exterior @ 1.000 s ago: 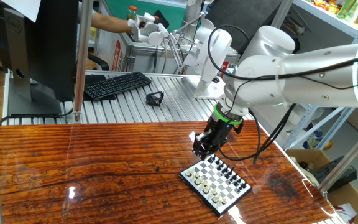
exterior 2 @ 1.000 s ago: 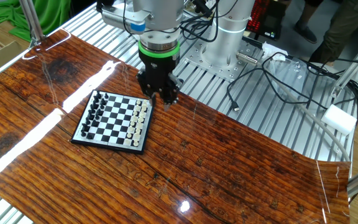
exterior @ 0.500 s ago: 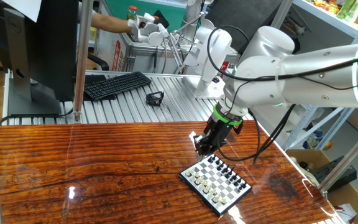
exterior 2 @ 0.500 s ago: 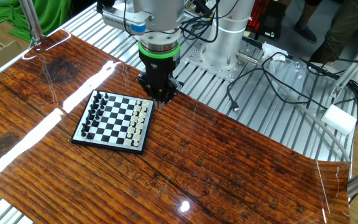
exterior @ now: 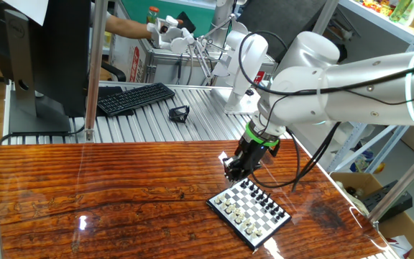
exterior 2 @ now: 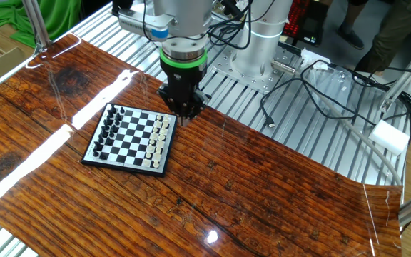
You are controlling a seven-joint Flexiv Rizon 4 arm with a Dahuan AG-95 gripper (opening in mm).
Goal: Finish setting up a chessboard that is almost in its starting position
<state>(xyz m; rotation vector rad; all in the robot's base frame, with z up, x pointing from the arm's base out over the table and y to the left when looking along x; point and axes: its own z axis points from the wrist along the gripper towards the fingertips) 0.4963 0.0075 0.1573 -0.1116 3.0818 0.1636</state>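
The chessboard [exterior: 249, 213] lies flat on the reddish wooden tabletop [exterior: 85, 194], towards its right half in one fixed view, with white pieces along one edge and black pieces along the opposite edge. In the other fixed view the board [exterior 2: 130, 138] sits left of centre, the black rows on its left side and the white rows on its right.

Just beyond the board's corner on the white side, the gripper [exterior 2: 184, 119] points straight down with its jaws pressed together over the wood beside the rim; whether a piece is pinched between them is too small to tell. A green ring [exterior 2: 183, 58] circles the wrist above it.

Behind the table, on the ribbed metal surface, a black keyboard [exterior: 135, 98] lies to the left, and cables [exterior 2: 312, 86] trail to the right.
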